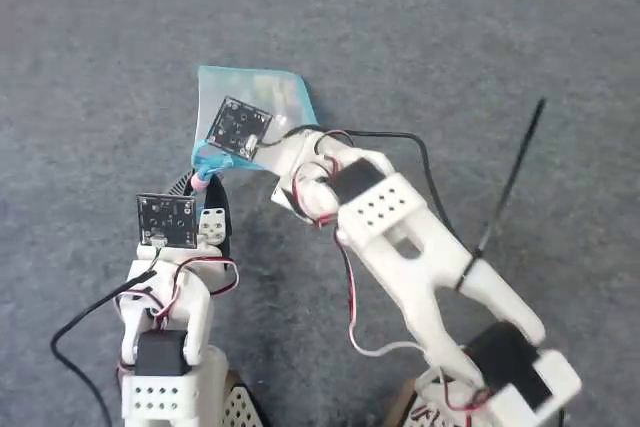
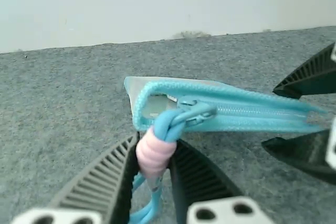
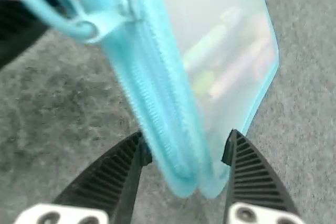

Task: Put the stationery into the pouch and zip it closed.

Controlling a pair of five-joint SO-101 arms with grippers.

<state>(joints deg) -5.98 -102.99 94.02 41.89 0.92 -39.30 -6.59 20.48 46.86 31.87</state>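
Left gripper, hard up to its wrist camera, is pinched narrow on the pink bead of the blue pull cord; the cord runs to the zipper slider, which sits near that end of the pouch. Right gripper is closing on the pouch's opposite end, a finger on each side. Pouch hangs between both arms above the grey table, blurred stationery visible through its translucent side.

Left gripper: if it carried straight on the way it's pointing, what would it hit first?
The left gripper, shut on the pink bead of the zip cord, points at the blue pouch just ahead. It would likely meet the pouch's zip end first.
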